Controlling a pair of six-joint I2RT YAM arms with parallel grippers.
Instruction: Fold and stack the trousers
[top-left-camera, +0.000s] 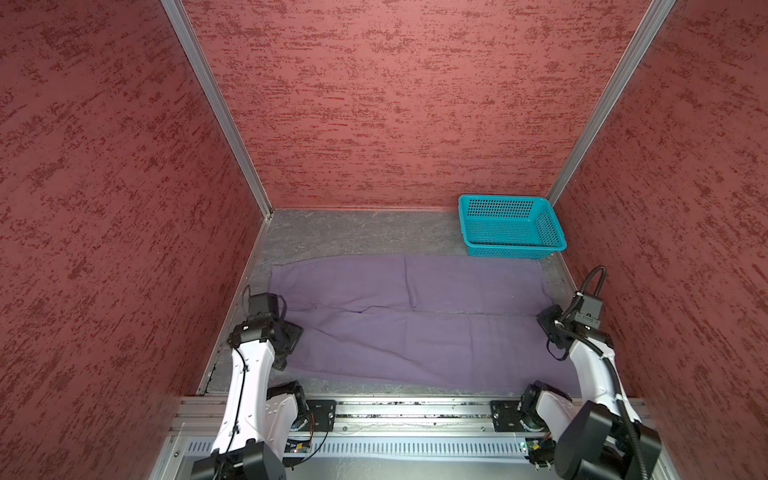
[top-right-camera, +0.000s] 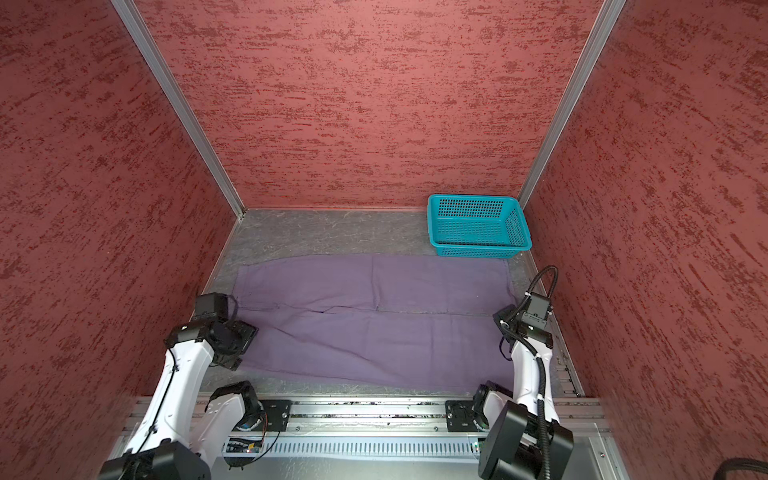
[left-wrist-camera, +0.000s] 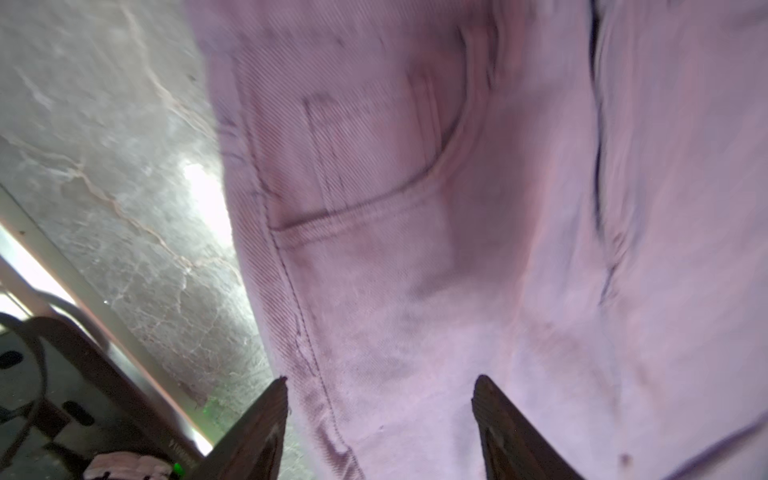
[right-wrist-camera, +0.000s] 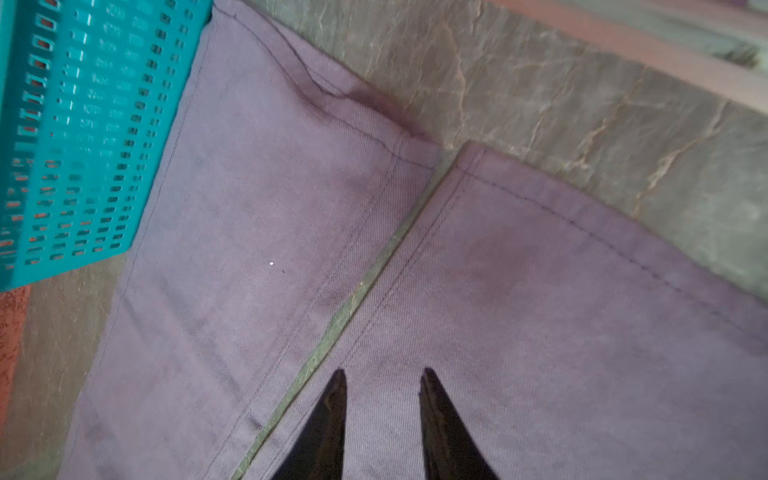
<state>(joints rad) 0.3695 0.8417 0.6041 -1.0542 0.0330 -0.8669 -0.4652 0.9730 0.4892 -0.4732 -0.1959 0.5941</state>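
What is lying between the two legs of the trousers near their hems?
Only a narrow strip of bare table separates the legs of the trousers there; the right wrist view shows it.

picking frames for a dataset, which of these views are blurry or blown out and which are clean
Left wrist view: motion-blurred, the trousers look washed-out pink, and glare burns a white patch on the table. Right wrist view: darker but sharp, stitching readable; the teal basket is slightly smeared. Both top views: evenly lit and sharp, with wide-angle splay in the wall posts.
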